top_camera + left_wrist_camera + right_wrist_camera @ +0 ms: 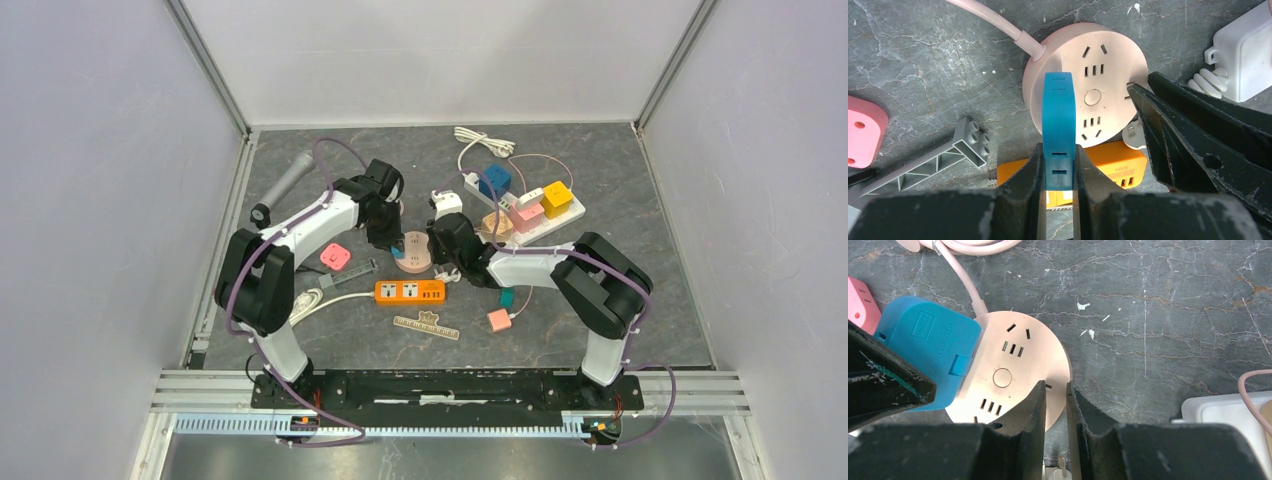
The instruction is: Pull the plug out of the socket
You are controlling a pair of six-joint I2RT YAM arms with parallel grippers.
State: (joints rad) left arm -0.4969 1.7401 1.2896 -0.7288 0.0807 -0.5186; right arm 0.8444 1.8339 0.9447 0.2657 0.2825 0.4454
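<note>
A round pink socket point(413, 258) lies on the grey table; it also shows in the left wrist view point(1103, 85) and the right wrist view point(1018, 365). A blue plug point(1059, 120) stands over its left part point(923, 352); I cannot tell whether its pins are still seated. My left gripper point(1059, 162) is shut on the blue plug, one finger on each flat side. My right gripper point(1054, 390) is closed over the socket's right rim, and its fingers point(1188, 130) show beside the socket in the left wrist view.
An orange power strip point(410, 292) lies just in front of the socket, with a ruler point(425, 325) nearer me. A pink adapter point(335, 257) and a grey brick piece point(933, 162) lie to the left. A white adapter point(1243, 55) and a strip with coloured cubes point(530, 205) lie to the right.
</note>
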